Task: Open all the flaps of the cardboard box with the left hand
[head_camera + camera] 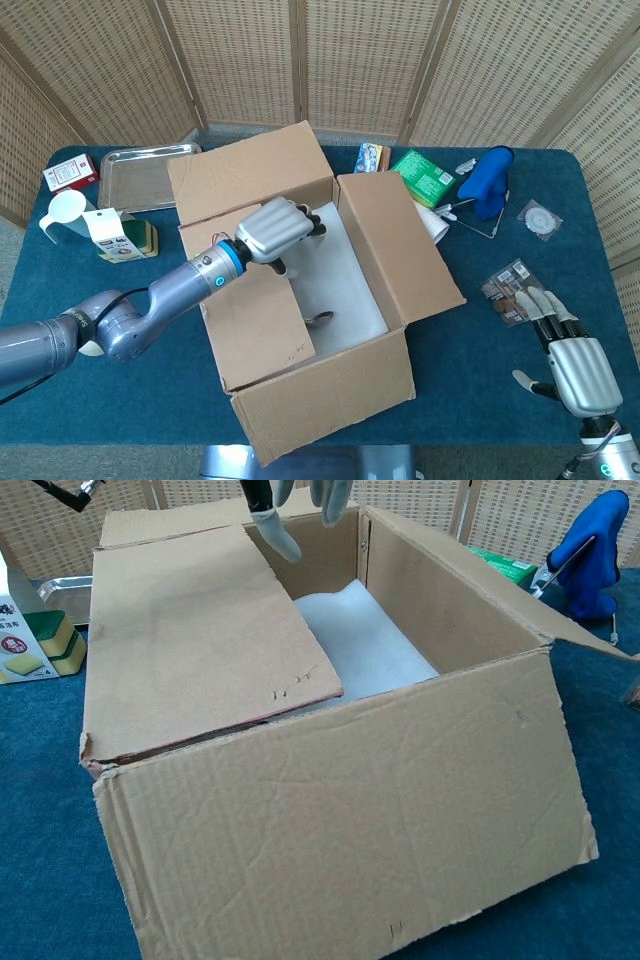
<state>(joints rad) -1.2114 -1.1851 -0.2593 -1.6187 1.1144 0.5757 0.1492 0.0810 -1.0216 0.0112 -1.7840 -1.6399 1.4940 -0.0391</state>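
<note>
The cardboard box stands mid-table with white foam and a spoon inside. Its far flap stands up and its right flap leans outward. The left flap still lies inward over the opening. My left hand hovers at that flap's far inner edge, fingers bent down toward the inside and holding nothing. In the chest view only its fingertips hang in from the top, just above the flap's edge. My right hand hovers open at the table's near right corner.
Left of the box are a metal tray, a red carton, a white scoop, a sponge pack and a white round object. To the right lie a green box, a blue mitt and small packets.
</note>
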